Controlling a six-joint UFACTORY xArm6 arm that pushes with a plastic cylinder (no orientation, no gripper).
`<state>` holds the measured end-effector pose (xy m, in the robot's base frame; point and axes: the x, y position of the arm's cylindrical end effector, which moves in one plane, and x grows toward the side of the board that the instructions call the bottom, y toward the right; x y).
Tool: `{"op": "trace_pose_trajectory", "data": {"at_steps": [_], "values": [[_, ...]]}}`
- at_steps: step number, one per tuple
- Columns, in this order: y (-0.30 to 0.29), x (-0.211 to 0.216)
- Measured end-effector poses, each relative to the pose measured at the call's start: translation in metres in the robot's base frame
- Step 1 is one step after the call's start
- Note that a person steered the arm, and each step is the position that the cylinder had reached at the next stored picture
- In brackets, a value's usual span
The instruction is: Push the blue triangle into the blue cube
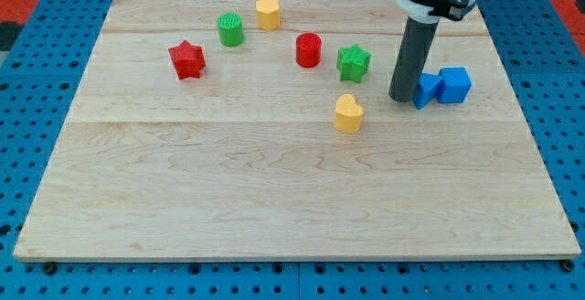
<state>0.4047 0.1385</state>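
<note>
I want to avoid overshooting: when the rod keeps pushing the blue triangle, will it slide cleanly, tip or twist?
The blue triangle looks low and flat-based, so it probably slides without tipping. My tip sits against its left side; slanted faces could make it twist. It already seems to touch the blue cube, so both may move together.

Red star (186, 59), green cylinder (230, 30), yellow hexagon (267, 14), red cylinder (309, 50), green star (353, 62), yellow heart (347, 114).
</note>
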Motion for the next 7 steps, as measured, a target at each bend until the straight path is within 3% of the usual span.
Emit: {"op": "trace_pose_trajectory", "data": {"at_steps": [6, 7], "values": [[0.007, -0.001], [0.007, -0.031]]}}
